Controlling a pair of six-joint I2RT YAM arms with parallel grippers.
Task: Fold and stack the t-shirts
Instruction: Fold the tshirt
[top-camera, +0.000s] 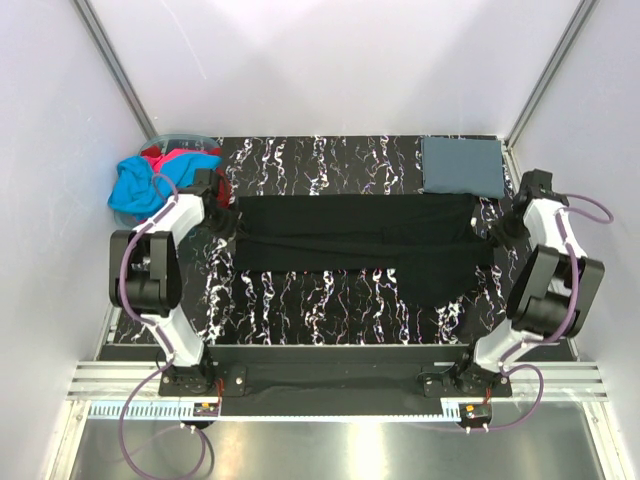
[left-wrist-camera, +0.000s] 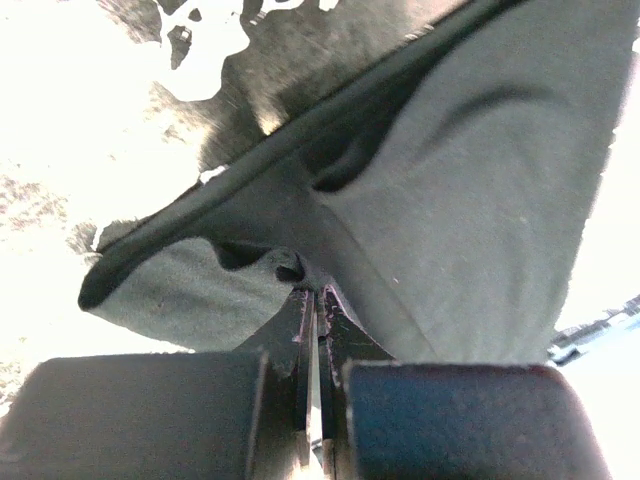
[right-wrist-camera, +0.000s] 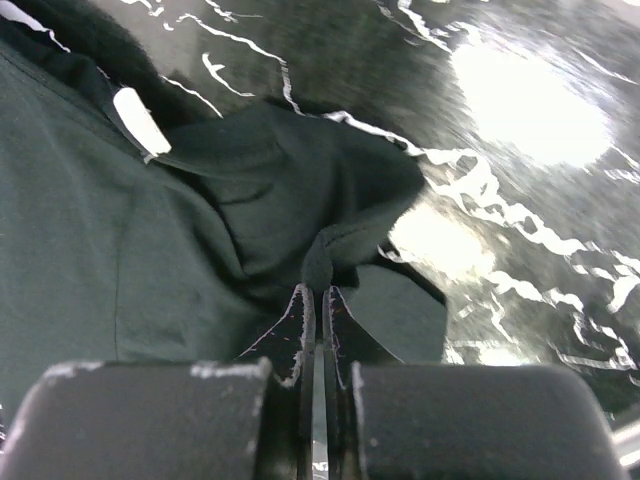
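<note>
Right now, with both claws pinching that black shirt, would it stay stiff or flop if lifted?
Probably floppy: the black t-shirt bunches into folds where the left gripper pinches it. Likely light too: the right gripper holds it by a small tuck.

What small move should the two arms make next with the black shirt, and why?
Probably draw both grippers together toward the near edge, laying the held side over the rest. The left gripper and right gripper are each shut on an end of the black shirt, which lies stretched between them but is not yet folded small like the blue-grey shirt.
</note>
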